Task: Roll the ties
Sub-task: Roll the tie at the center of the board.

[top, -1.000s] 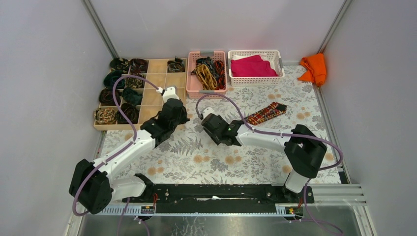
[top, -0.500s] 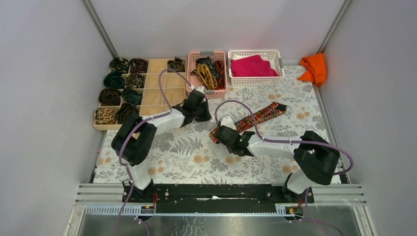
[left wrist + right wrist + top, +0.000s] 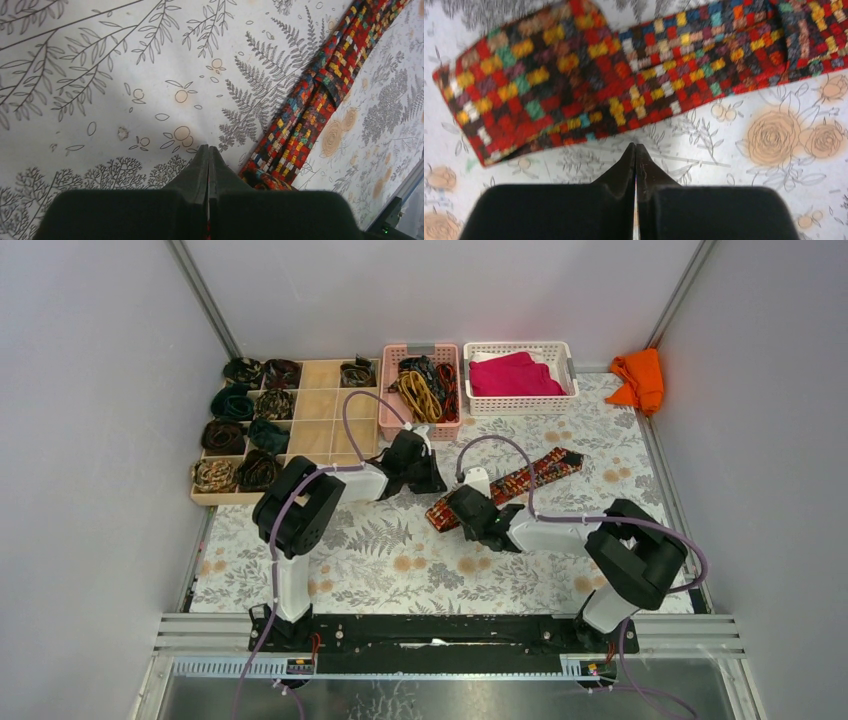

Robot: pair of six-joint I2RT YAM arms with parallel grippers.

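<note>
One red-orange-and-dark checked tie [image 3: 530, 475] lies flat and slanted across the table. It runs from near the right gripper up toward the white basket. My left gripper [image 3: 436, 484] is shut and empty, just left of the tie's near end; in the left wrist view the tie [image 3: 320, 95] passes to the right of its tip [image 3: 208, 147]. My right gripper [image 3: 458, 512] is shut and empty at the tie's wide near end. In the right wrist view the tie [image 3: 624, 75] lies just beyond its tip [image 3: 635, 145].
A wooden compartment tray [image 3: 310, 420] at the back left holds several rolled ties [image 3: 235, 435]. A pink basket [image 3: 388, 390] holds loose ties. A white basket [image 3: 570, 375] holds magenta cloth [image 3: 515, 375]. An orange cloth [image 3: 640, 378] lies in the back right corner.
My left arm swung from the tray to the tie's near end. My right gripper shifted slightly right. The tie's near end now lies stretched out on the table.
</note>
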